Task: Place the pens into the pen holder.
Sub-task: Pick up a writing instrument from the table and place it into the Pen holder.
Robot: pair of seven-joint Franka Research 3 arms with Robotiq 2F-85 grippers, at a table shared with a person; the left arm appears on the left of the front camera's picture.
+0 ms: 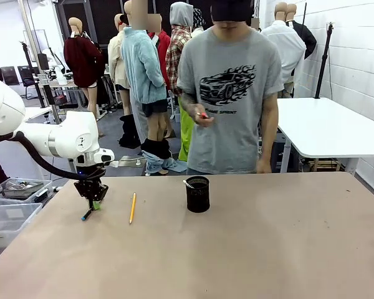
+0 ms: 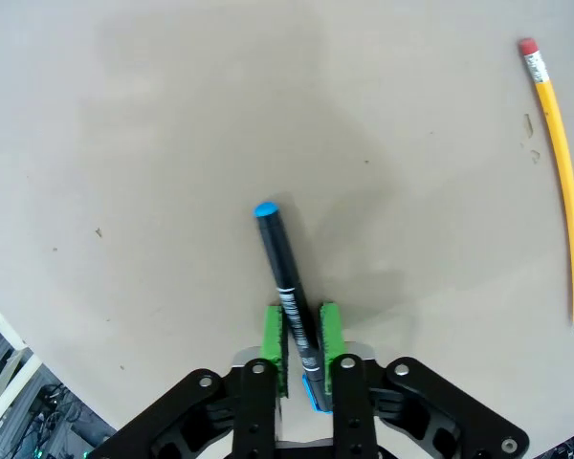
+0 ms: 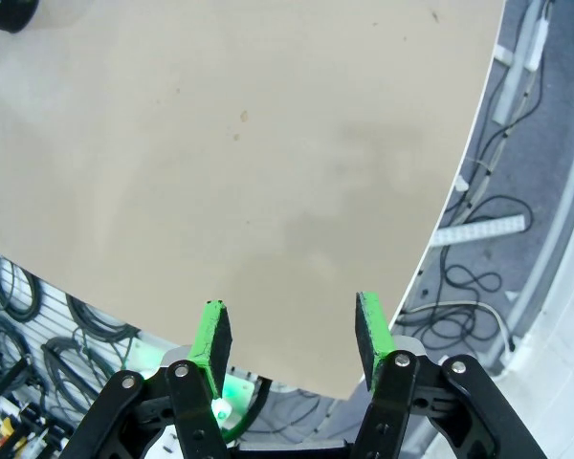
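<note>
Pick-up step of the black pen. The left gripper is pinching the black pen between its green pads, low over the table; in the left wrist view the pen's blue end is pointing to about 11 o'clock. The pencil is lying just beside it at 3 o'clock in the front view, and the pen holder is standing farther along the same bearing, with a silver-white pen leaning inside. The right gripper is hanging released and empty near the table's edge. The next move is calling for a lift, a carry towards 3 o'clock over the pencil, and an upright drop into the cup.
</note>
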